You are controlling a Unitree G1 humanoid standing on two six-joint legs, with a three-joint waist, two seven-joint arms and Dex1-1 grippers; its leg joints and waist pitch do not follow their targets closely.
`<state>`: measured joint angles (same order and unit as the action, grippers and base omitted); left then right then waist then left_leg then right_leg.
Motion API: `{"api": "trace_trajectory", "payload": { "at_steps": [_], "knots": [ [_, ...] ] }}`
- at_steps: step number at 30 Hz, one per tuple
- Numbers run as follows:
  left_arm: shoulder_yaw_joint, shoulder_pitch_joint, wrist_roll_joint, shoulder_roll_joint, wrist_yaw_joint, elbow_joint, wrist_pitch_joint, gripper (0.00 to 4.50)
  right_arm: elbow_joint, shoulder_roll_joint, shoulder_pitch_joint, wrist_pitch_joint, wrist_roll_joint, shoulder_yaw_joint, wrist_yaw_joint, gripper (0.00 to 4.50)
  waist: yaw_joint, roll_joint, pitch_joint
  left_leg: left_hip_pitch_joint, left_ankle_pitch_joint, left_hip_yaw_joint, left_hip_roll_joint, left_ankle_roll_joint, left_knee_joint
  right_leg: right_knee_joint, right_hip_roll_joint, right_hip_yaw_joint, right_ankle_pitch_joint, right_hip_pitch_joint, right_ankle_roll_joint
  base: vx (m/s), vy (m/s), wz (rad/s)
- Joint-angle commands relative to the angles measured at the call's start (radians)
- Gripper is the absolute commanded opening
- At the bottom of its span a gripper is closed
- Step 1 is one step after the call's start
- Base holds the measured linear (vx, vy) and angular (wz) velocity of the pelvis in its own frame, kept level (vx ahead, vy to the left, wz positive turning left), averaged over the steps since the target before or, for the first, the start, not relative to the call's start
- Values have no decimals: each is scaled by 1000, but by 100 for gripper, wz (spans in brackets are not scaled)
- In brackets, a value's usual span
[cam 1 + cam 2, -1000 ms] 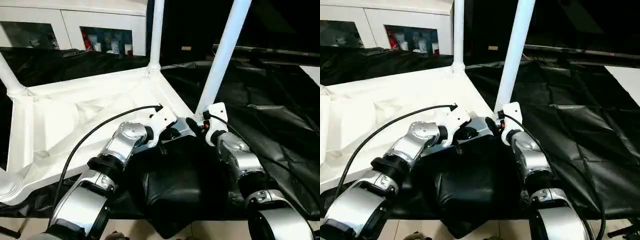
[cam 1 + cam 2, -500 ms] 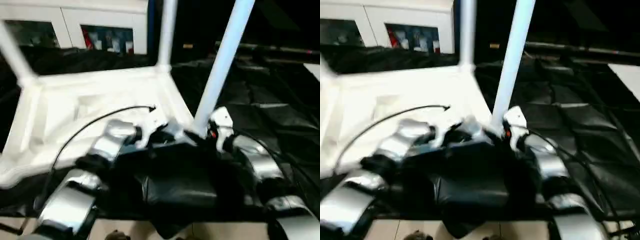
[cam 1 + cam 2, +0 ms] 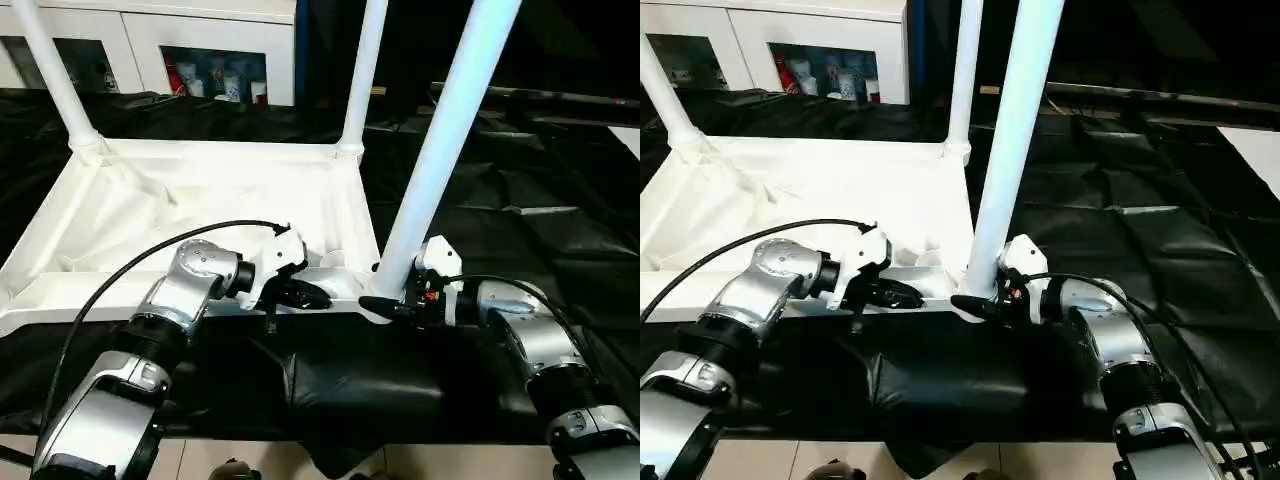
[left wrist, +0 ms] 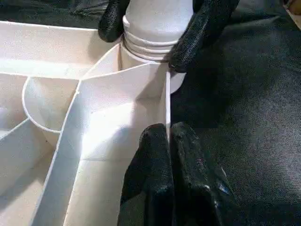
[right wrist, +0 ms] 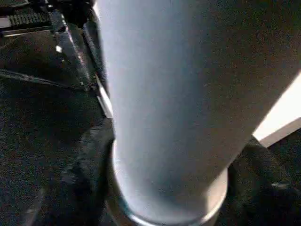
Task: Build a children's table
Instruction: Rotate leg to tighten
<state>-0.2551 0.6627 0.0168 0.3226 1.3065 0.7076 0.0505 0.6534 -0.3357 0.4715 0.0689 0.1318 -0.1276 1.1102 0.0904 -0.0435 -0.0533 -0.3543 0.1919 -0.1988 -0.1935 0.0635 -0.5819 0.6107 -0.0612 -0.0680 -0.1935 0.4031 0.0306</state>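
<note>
Lying upside down: tabletop, white plastic, ribbed underside up, resting on the black-sheeted bench.
Legs standing: three in view, rising from corner sockets: far left leg, far right leg, and the near leg at the near right corner, leaning slightly to the right as it rises.
Left arm pose: silver forearm reaches forward from the lower left, wrist bent inward toward the near edge of the tabletop.
Left claw: two black fingers pressed together, pinching the thin near-edge rim of the tabletop just beside the near right corner socket.
Right arm pose: forearm comes in from the lower right, wrist turned sideways so the claw points left at the base of the near leg.
Right claw: black fingers spread apart, one on each side of the near leg's ribbed base at the socket, touching it.
Background: white cabinet with small items on a shelf, behind the bench.
</note>
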Motion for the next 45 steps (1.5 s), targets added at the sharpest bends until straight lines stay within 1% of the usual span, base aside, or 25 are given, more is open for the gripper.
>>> {"api": "trace_trajectory", "payload": {
  "at_steps": [1, 3, 6, 7, 8, 9, 10, 12, 14, 15, 16, 18, 19, 25, 27, 29, 30, 32, 35, 36, 37, 39, 40, 41, 45],
  "knots": [
    [-5, -19, -30, -5, 37, -32, 3, 0, -6, -11, -10, -15, 10, 8, -7, 283, 4, -7, 59, 5, 144, 20, -51, -68, 61, -73, -93, 55, -191, -53, 212, 0, 0, 0],
    [-5, -21, -27, -12, 23, -34, 4, 0, -7, -3, -14, -15, 8, 7, -17, 275, 3, -8, 58, 4, 138, 19, -50, -70, 61, -72, -92, 55, -185, -53, 211, 0, 0, 0],
    [-5, -12, 5, -52, -79, -9, -3, 0, 23, 33, -16, -27, -28, 12, -142, 274, 0, -10, 58, 6, 132, 21, -49, -65, 62, -73, -92, 55, -193, -51, 206, 0, 0, 0],
    [-5, 0, 29, -90, -168, 28, -6, 0, 79, 75, 1, -45, -67, 33, -318, 273, -5, -11, 55, 7, 147, 21, -46, -54, 64, -80, -92, 55, -225, -48, 199, 0, 0, 0],
    [-5, 2, 32, -96, -180, 33, -5, 0, 87, 81, 4, -48, -72, 37, -344, 272, -7, -8, 53, 8, 158, 23, -47, -44, 66, -81, -93, 56, -253, -46, 194, 0, 0, 0],
    [-13, 14, 49, -130, -239, 62, -5, 0, 131, 132, 21, -79, -66, 82, -502, 272, -10, -12, 52, 11, 185, 24, -46, -28, 67, -89, -94, 56, -317, -45, 174, 0, 0, 0],
    [-16, 25, 61, -155, -286, 84, 0, 0, 149, 162, 30, -95, -58, 106, -580, 272, -14, -10, 51, 13, 211, 28, -46, -14, 71, -93, -96, 55, -370, -43, 161, 0, 0, 0],
    [-17, 36, 69, -179, -328, 102, 6, 0, 163, 186, 38, -112, -54, 121, -649, 272, -19, -11, 51, 18, 243, 29, -47, -4, 71, -99, -95, 55, -406, -39, 145, 0, 0, 0],
    [-24, 57, 86, -228, -400, 131, 14, 0, 191, 228, 59, -136, -53, 136, -756, 272, -21, -10, 51, 18, 253, 30, -46, 0, 72, -100, -96, 58, -409, -37, 138, 0, 0, 0],
    [-25, 71, 91, -259, -435, 146, 20, 0, 204, 248, 72, -144, -65, 126, -792, 272, -23, -7, 53, 16, 249, 30, -47, 1, 73, -99, -95, 58, -391, -36, 140, 0, 0, 0],
    [-25, 79, 93, -277, -456, 155, 23, 0, 208, 260, 79, -145, -78, 115, -809, 272, -22, -10, 54, 18, 249, 29, -46, -1, 72, -98, -93, 58, -367, -37, 143, 0, 0, 0],
    [-23, 87, 96, -295, -478, 163, 22, 0, 212, 270, 85, -136, -94, 97, -809, 272, -20, -12, 55, 15, 237, 27, -44, -8, 70, -95, -93, 59, -337, -40, 147, 0, 0, 0],
    [-23, 99, 99, -318, -491, 176, 15, 0, 218, 289, 94, -98, -105, 81, -779, 328, -18, -11, 57, 12, 222, 26, -43, -20, 68, -93, -94, 59, -301, -43, 153, 0, 0, 0],
    [-14, 106, 100, -312, -477, 188, -3, 0, 216, 279, 108, -48, -109, 67, -724, 384, -9, -10, 55, 11, 216, 27, -45, -32, 70, -92, -95, 58, -298, -44, 155, 0, 0, 0],
    [-16, 93, 90, -275, -409, 170, -14, 0, 197, 229, 107, -23, -103, 46, -608, 384, -8, -5, 57, 11, 216, 27, -45, -35, 69, -91, -95, 59, -279, -46, 160, 0, 0, 0],
    [-16, 88, 87, -260, -382, 162, -18, 0, 182, 206, 103, -17, -101, 36, -561, 384, -5, -10, 60, 8, 194, 24, -45, -50, 65, -84, -95, 59, -227, -52, 175, 0, 0, 0],
    [-16, 79, 75, -233, -329, 147, -22, 0, 142, 154, 88, -11, -87, 21, -453, 384, -4, -9, 59, 7, 183, 24, -44, -58, 65, -83, -95, 59, -206, -51, 184, 0, 0, 0],
    [-16, 79, 75, -232, -328, 146, -22, 0, 141, 153, 87, -11, -87, 21, -451, 384, -2, -10, 60, 4, 159, 22, -43, -78, 62, -79, -94, 58, -170, -56, 195, 0, 0, 0],
    [-16, 76, 67, -217, -295, 139, -22, 0, 119, 124, 76, 1, -80, 15, -385, 384, 0, -8, 59, 6, 158, 22, -44, -77, 61, -84, -95, 57, -202, -56, 191, 0, 0, 0],
    [-20, 67, 55, -185, -228, 118, -21, 0, 81, 79, 57, 1, -61, 8, -290, 384, -2, -8, 58, 6, 159, 22, -46, -74, 63, -83, -94, 57, -205, -54, 194, 0, 0, 0],
    [-24, 58, 45, -153, -166, 100, -27, 0, 45, 34, 38, -5, -45, 1, -200, 384, 3, -12, 59, 6, 166, 25, -45, -80, 63, -83, -93, 55, -216, -59, 187, 0, 0, 0],
    [-24, 58, 45, -153, -166, 100, -27, 0, 45, 34, 38, -5, -45, 1, -200, 384, 0, -10, 56, 4, 168, 22, -48, -92, 64, -82, -92, 57, -205, -54, 193, 0, 0, 0],
    [-25, 52, 37, -125, -120, 84, -33, 0, 19, -1, 24, -7, -38, -5, -144, 384, -1, -9, 58, 6, 166, 23, -49, -87, 64, -81, -92, 55, -204, -54, 197, 0, 0, 0],
    [-17, 41, 18, -80, -48, 60, -38, 0, -20, -42, 5, -20, -17, -5, -73, 384, 6, -9, 57, 5, 162, 23, -50, -86, 63, -80, -94, 55, -208, -57, 195, 0, 0, 0],
    [-14, 26, -2, -37, 24, 30, -24, 0, -36, -57, -1, -26, 1, 5, -43, 384, 4, -5, 57, 4, 161, 20, -51, -79, 63, -76, -90, 53, -196, -53, 208, 0, 0, 0]
  ]
}}
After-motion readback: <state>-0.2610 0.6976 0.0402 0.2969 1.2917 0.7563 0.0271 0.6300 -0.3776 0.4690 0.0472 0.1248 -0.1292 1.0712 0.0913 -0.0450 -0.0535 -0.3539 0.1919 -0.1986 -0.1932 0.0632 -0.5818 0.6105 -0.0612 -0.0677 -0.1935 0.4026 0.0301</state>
